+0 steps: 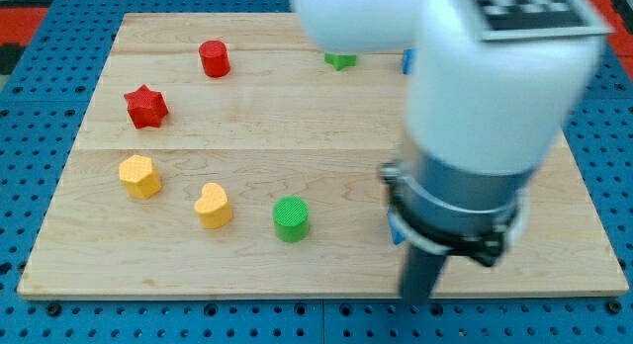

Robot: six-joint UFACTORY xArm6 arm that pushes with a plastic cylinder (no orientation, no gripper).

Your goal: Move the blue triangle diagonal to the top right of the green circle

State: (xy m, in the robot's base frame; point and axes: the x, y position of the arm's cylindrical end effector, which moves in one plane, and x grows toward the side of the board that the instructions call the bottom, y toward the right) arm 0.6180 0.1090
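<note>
The green circle [291, 217] lies on the wooden board [297, 117] near its bottom edge, left of the arm. A sliver of a blue block [395, 231] shows to its right, mostly hidden behind the arm; I cannot make out its shape. Another blue block [406, 59] peeks out at the top, also mostly hidden. The big white and dark arm [475, 117] covers the board's right part. My dark rod hangs below it, blurred, and my tip [419, 297] is at the board's bottom edge, below and right of the lower blue sliver.
A red cylinder [214, 58] and a red star [146, 106] lie at the upper left. A yellow hexagon [139, 176] and a yellow heart [212, 206] lie at the lower left. A green block [341, 59] is partly hidden at the top.
</note>
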